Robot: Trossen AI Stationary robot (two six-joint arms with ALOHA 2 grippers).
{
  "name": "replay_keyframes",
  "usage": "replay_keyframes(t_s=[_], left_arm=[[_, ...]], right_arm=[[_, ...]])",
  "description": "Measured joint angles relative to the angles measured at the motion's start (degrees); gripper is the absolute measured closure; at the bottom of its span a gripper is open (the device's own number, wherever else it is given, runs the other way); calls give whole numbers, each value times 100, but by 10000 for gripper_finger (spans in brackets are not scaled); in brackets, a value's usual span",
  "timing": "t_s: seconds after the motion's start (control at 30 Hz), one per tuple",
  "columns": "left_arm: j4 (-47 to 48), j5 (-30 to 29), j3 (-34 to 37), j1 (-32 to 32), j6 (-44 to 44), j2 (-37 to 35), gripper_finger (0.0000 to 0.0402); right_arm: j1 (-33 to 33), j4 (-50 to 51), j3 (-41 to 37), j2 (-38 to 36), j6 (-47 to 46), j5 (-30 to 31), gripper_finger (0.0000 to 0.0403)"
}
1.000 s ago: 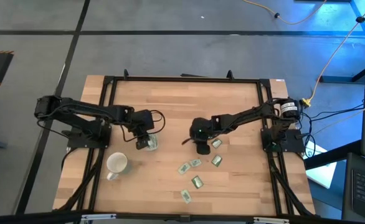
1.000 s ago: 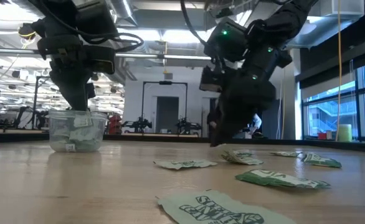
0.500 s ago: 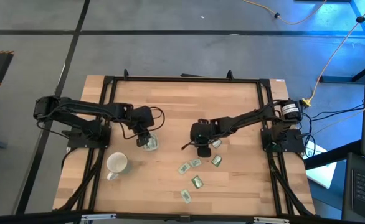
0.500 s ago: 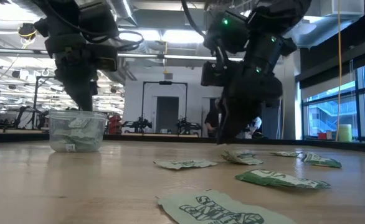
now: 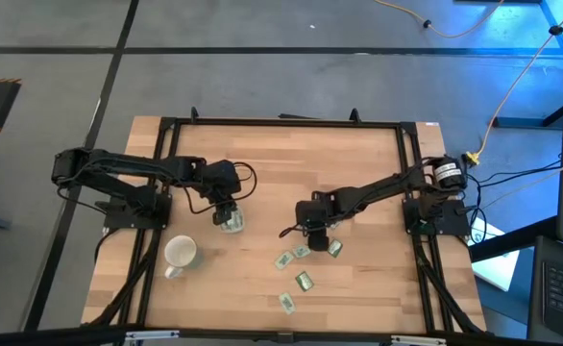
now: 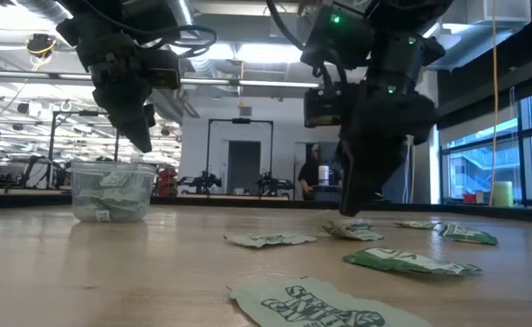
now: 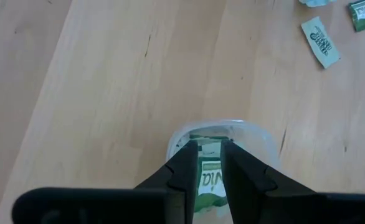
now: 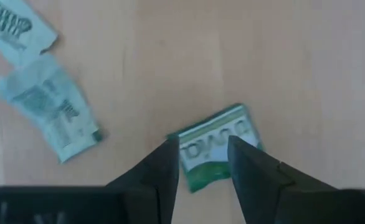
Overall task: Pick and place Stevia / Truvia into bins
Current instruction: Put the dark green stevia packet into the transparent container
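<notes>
The clear plastic cup stands at the table's left middle with several green-and-white Stevia sachets inside. My left gripper hangs just above its rim, open; a sachet shows in the cup through the gap between its fingers. My right gripper is at mid-table, pointing down and open. Its fingers stand on either side of a sachet that lies flat on the wood. More loose sachets lie toward the near edge.
A white mug stands near the cup, toward the near left. Loose sachets are scattered on the near right part of the table, two of them beside my right gripper. Black frame rails run along the table's edges.
My left gripper has risen out of the cup and now hangs above its rim. My right gripper has shifted a little toward the table's right and near edges and has tipped more steeply downward over a sachet.
</notes>
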State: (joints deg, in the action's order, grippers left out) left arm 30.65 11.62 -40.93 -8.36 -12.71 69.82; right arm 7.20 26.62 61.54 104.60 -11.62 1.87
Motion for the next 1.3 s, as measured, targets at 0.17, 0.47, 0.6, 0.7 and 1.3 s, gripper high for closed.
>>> replay_keyframes(t_s=[0.17, 0.47, 0.6, 0.7, 1.3], left_arm=[[-2, -5, 0, 0, 0, 0, 340], [-42, -10, 0, 0, 1, 0, 341], [-46, -11, 0, 0, 49, 0, 341], [-44, -11, 0, 0, 50, 0, 341], [-431, -19, 0, 0, 182, 2, 341]], right_arm=[[102, 155, 0, 0, -215, 0, 264], [95, 81, 2, 185, -287, 23, 264], [93, 65, 7, 205, -293, 42, 264], [92, 14, 4, 211, -293, 39, 266], [88, -21, -1, 180, -127, 5, 368]])
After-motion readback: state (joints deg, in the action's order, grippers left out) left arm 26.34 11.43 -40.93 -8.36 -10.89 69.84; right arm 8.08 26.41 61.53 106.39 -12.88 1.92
